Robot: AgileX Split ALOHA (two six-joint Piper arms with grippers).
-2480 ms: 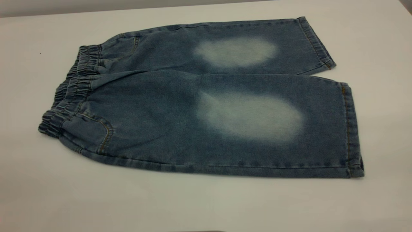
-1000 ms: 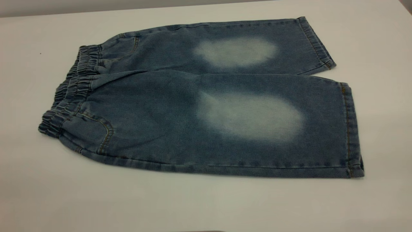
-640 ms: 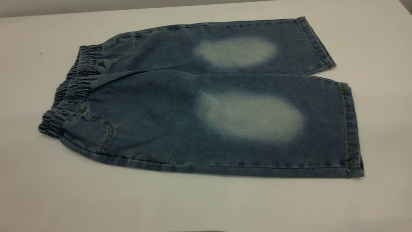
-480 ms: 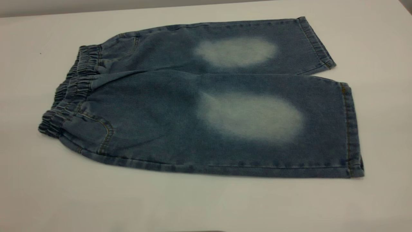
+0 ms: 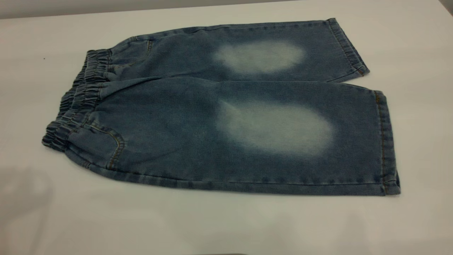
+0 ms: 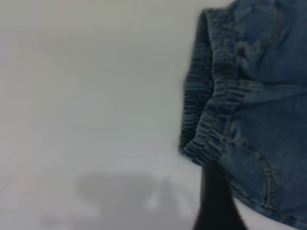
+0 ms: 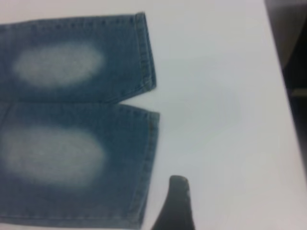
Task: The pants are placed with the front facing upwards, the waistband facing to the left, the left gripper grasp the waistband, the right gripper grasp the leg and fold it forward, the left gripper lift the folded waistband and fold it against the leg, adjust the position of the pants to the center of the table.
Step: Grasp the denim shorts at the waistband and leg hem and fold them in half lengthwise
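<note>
Pants [image 5: 219, 113] flat on table [image 5: 226, 226] (waistband [image 5: 76, 102] left).

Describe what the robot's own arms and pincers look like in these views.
Little shows. The left pincer appears only as one dark, blackish, tapering finger with a rounded tip. The right pincer likewise shows one dark, matte, blunt-tipped finger. No cables, markings or arm links are visible.

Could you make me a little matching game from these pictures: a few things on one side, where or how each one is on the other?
Things:
1. waistband
2. leg hems
3. faded ovals
4. table

Descriptions:
A. whitish, one on each leg
B. plain pale surface under the pants
C. gathered, at the left end of the pants
D. stitched, at the right end of the pants

Pairs: 1-C, 2-D, 3-A, 4-B
</note>
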